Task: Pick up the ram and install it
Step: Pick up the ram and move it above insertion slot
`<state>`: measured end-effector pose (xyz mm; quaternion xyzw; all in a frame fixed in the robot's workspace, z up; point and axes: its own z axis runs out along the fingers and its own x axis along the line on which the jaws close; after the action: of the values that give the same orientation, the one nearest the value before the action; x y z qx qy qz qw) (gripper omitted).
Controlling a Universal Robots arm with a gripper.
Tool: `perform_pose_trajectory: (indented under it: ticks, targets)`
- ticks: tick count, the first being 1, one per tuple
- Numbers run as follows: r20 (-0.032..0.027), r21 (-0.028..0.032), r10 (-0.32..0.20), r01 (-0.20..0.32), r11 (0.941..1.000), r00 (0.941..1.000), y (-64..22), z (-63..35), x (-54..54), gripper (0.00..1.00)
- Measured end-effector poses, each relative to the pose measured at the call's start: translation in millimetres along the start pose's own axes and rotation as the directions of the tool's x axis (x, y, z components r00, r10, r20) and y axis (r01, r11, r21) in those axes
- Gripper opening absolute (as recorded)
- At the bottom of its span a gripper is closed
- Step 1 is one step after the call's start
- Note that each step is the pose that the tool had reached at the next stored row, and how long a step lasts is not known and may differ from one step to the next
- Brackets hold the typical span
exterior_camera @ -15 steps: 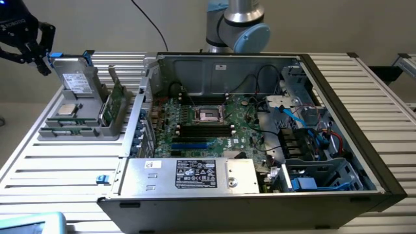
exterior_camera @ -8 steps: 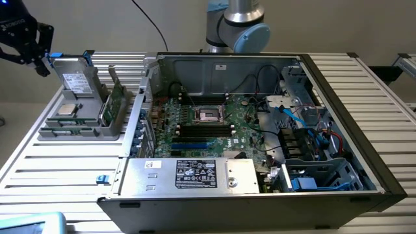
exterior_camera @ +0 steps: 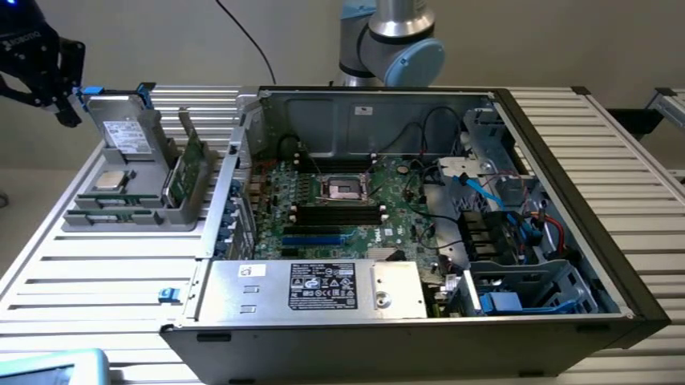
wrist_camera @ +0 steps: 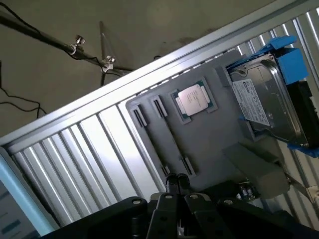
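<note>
Under the gripper (wrist_camera: 177,181), pinched shut and empty, sat the gray tray (wrist_camera: 209,144) edge; bare table slats (wrist_camera: 99,149) lay open alongside.

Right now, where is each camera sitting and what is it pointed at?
Exterior view: off the arm, high up, looking down on the open computer case and slatted table; the arm and gripper show.
Wrist view: on the wrist, looking past the gripper at the grey tray.
Both see the grey tray, its processor chip and hard drive.
</note>
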<state>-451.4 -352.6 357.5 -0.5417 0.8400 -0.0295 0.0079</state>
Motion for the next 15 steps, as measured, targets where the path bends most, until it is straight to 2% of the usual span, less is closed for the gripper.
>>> perform_pose_trajectory:
  ticks: [4, 8, 11, 15]
  targets:
    - [0.0018, 0.0027, -0.073, 0.073, 0.9973, 0.9973, 0.1, 0.1, 0.0, 0.11]
    - [0.0038, 0.0048, -0.144, 0.144, 0.9896, 0.9896, 0.2, 0.1, 0.1, 0.11]
    - [0.0055, 0.0060, -0.198, 0.198, 0.9802, 0.9802, 0.3, 0.1, 0.1, 0.11]
    - [0.0076, 0.0077, -0.269, 0.269, 0.9631, 0.9631, 0.3, 0.1, 0.1, 0.11]
